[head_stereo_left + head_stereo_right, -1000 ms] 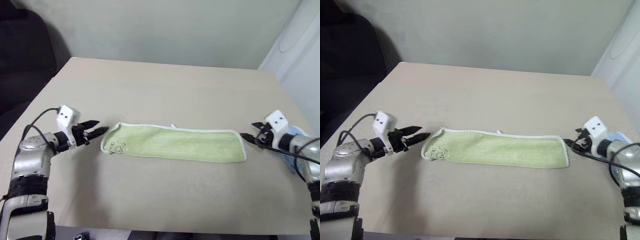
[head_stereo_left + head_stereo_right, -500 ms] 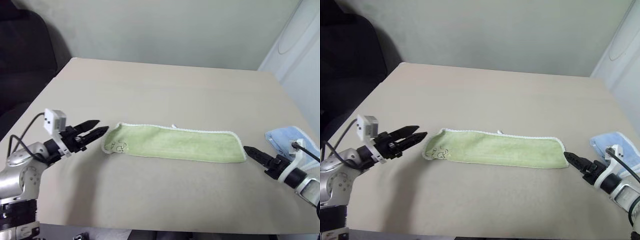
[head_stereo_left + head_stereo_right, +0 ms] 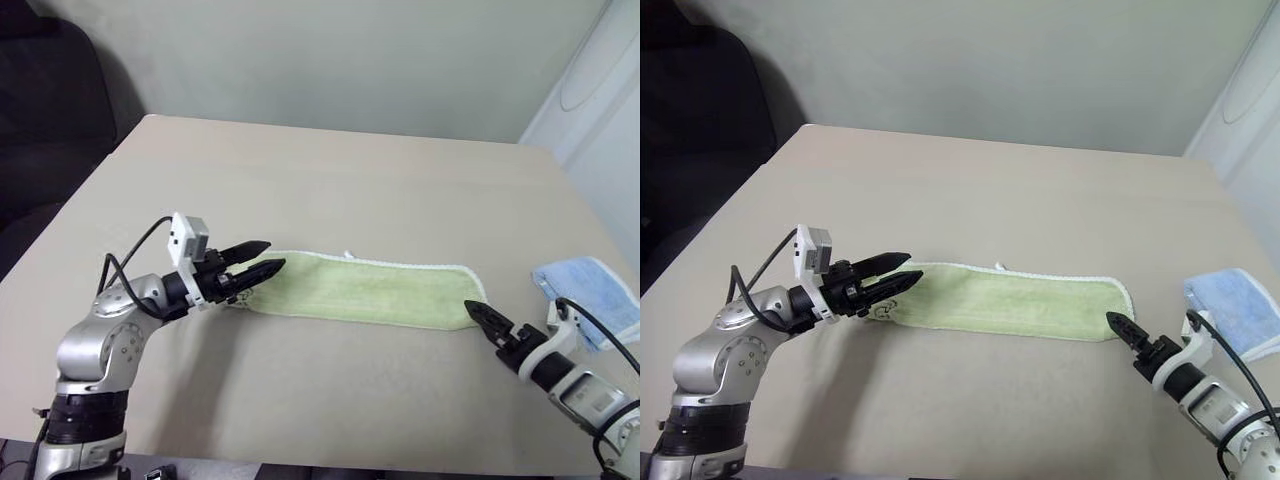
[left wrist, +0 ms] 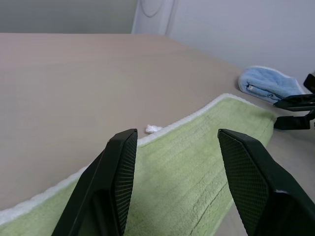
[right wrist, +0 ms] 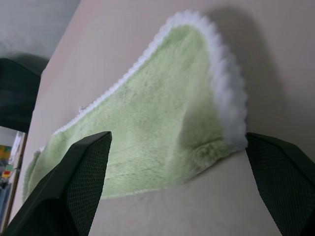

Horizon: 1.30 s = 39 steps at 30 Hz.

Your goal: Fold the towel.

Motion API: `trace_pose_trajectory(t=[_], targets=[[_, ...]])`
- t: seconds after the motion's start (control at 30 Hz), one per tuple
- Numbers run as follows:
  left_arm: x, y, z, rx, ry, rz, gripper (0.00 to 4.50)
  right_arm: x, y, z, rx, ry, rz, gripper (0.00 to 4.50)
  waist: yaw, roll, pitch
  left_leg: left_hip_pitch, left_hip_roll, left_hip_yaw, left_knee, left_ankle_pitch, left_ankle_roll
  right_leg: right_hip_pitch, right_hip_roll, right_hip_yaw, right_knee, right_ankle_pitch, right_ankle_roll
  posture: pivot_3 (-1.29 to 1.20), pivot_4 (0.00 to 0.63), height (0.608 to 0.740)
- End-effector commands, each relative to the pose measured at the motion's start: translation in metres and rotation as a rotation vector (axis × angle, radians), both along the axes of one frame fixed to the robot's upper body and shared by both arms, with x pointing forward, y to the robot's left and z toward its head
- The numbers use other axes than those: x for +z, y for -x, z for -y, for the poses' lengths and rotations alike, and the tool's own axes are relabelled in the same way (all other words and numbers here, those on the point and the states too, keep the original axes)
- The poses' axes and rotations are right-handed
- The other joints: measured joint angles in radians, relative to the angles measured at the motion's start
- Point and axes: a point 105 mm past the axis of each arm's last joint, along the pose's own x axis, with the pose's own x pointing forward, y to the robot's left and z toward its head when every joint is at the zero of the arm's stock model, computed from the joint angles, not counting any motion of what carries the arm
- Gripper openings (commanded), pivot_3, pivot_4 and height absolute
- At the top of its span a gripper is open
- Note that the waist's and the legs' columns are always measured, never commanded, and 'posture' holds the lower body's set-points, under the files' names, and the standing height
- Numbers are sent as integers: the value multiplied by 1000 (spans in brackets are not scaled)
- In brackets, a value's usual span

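The table (image 3: 330, 170) is broad, beige and matte. The towel (image 3: 370, 290) lies across its middle as a long, narrow green strip running left to right, already doubled lengthwise by the look of it, with white scalloped edging (image 5: 229, 93) along its far side and right end. A folded blue cloth (image 3: 590, 290) sits well apart at the right edge.

The left gripper (image 3: 262, 260) hovers over the towel's left end, jaws moderately apart and empty. The right gripper (image 3: 476, 316) points at the right end, just beside the edging, jaws spread wide and empty.

The terry looks light, soft and floppy, so it will likely sag and drag rather than hold shape. The pile should grip well and nothing about it is fragile. The sensible holds are the end corners, pinching all layers together near the edging.

A small white loop tag (image 4: 153, 129) pokes out on the far edge.
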Motion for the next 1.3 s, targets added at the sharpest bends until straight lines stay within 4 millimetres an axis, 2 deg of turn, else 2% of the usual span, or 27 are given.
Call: trace_pose_trajectory(t=[0.03,0.2,0.3,0.47,0.67,0.83,1.0,1.07,1.17,1.3], targets=[[11,1,10,-36,3,48,2833,1,-14,-1,-51,-59,12,4486,-1,0,0,0,0,0,0,0,0,0,0,0,0,0,0,0,150,740],[10,2,14,-35,-5,58,2833,-11,-26,1,-127,-93,-34,4486,-9,-3,-3,1,-1,1,2,0,0,0,-1,2,0,0,-1,0,150,740],[9,4,13,-28,0,59,2833,-13,-23,2,-141,-100,-42,3905,-10,-6,-4,1,0,1,3,-1,-1,0,-1,2,0,0,-1,0,150,740],[6,6,14,-22,3,53,2833,-9,-22,5,-153,-100,-28,2135,-9,-4,-5,1,0,1,2,-4,-1,-1,-1,2,0,1,-1,0,150,740],[6,1,13,-16,11,50,2833,7,-22,12,-175,-80,30,64,-7,-3,-5,1,0,1,1,-4,-2,-2,-1,2,0,1,-1,0,150,740],[4,-2,10,2,16,46,2833,18,-12,35,-211,9,59,26,-3,-2,-5,0,0,1,2,-5,-1,-1,-1,2,-1,0,0,0,150,740],[2,-3,10,4,18,42,2833,31,-7,56,-183,176,91,26,-4,-1,-5,-1,0,3,1,-6,-1,-2,-2,2,-1,-1,1,0,150,740],[2,-4,11,2,19,42,2833,43,-10,61,-144,292,125,26,-6,-1,-5,-1,0,3,2,-6,-1,-2,-2,2,-1,-3,4,0,150,740],[2,-6,13,-2,21,45,2833,64,-15,50,0,491,198,26,-7,1,-5,-2,0,3,1,-6,-1,-2,-2,3,-1,-5,8,0,150,740],[3,-7,16,-5,23,50,2833,71,-17,15,273,778,259,26,-9,2,-6,-2,1,3,2,-6,-1,-3,-2,2,-1,-5,7,0,150,740]])
